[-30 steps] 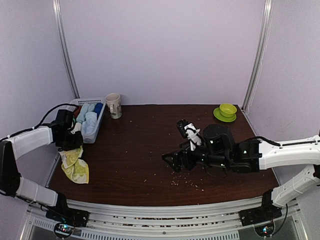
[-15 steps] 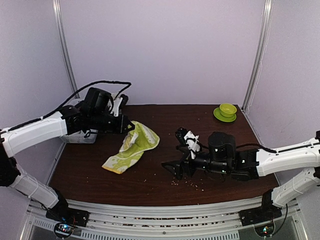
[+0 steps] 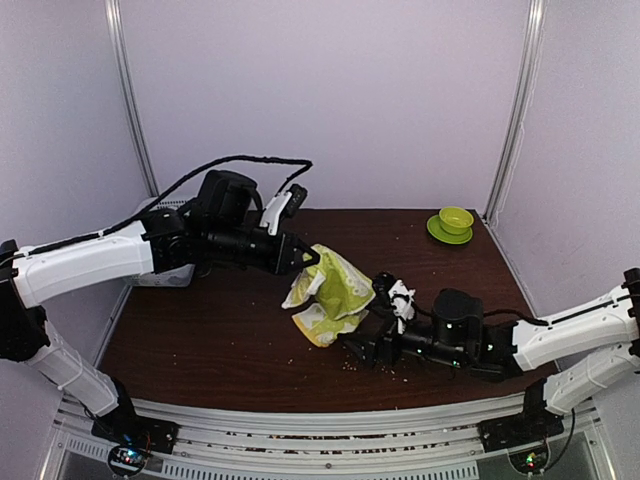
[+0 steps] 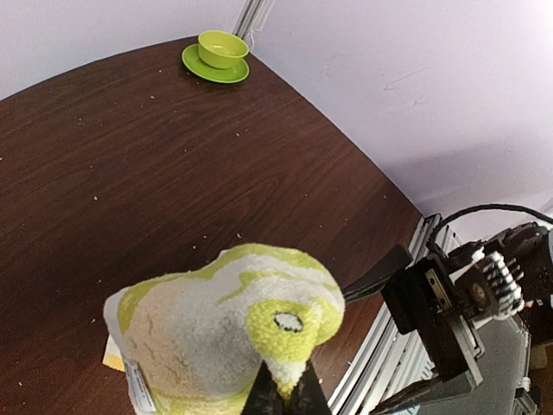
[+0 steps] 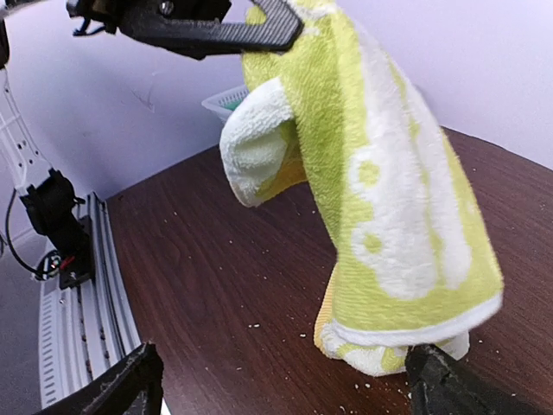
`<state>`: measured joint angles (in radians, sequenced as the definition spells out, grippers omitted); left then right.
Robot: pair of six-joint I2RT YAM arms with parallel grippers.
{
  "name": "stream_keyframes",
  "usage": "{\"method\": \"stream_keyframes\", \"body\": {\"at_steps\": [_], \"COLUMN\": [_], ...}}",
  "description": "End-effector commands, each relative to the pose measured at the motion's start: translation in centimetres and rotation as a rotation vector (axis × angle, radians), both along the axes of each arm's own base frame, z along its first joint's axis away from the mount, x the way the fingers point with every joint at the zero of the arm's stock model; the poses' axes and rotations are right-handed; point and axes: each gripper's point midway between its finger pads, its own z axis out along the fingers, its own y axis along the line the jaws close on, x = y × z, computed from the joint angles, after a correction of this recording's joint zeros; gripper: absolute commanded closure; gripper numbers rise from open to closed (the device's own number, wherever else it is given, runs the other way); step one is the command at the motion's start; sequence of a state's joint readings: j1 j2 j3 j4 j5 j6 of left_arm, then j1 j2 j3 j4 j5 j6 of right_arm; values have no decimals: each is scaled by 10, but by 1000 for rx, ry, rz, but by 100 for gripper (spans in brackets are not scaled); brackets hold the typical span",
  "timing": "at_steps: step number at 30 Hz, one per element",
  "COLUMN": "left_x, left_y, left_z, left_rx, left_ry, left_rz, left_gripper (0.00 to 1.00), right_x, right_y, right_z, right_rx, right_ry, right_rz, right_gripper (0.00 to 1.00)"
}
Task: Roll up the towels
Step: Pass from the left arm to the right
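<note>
Yellow-green printed terry towel: hanging, pinched in left gripper; right gripper spread wide; best laid flat before rolling.

Soft even indoor light, lilac-tinted walls, faint sheen on the dark table, weak shadows, towel crisp up close, wrist views bowed at edges.

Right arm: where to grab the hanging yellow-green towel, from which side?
Take the bottom hem of the yellow-green towel. The left gripper pinches its top corner, so it hangs with the hem bunched on the table. The open right gripper faces it low down; probably come in flat along the table from the robot's right.
</note>
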<state>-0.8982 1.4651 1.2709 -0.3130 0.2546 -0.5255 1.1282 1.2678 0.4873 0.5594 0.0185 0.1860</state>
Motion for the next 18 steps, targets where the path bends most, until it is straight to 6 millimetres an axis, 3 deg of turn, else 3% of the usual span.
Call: {"method": "stream_keyframes", "body": {"at_steps": [1, 7, 11, 12, 13, 18], "left_x": [-9, -12, -14, -13, -11, 0], "left_y": [-10, -8, -8, -7, -6, -10], "left_z": [22, 12, 14, 14, 14, 14], "left_rx": [-79, -84, -103, -107, -111, -214], "left_ry": [-69, -43, -27, -18, -6, 88], "left_rz": [-58, -46, -34, -22, -4, 100], "left_gripper": [100, 100, 100, 100, 100, 100], "right_x": [-1, 13, 21, 20, 14, -11], "right_y": [-13, -17, -36, -38, -36, -15], "right_z": [45, 46, 40, 36, 44, 49], "right_rx": [270, 338, 319, 276, 262, 107], "right_ry": [12, 79, 74, 72, 37, -21], "right_rz": [26, 22, -83, -88, -72, -14], "right_gripper": [2, 7, 10, 13, 14, 11]}}
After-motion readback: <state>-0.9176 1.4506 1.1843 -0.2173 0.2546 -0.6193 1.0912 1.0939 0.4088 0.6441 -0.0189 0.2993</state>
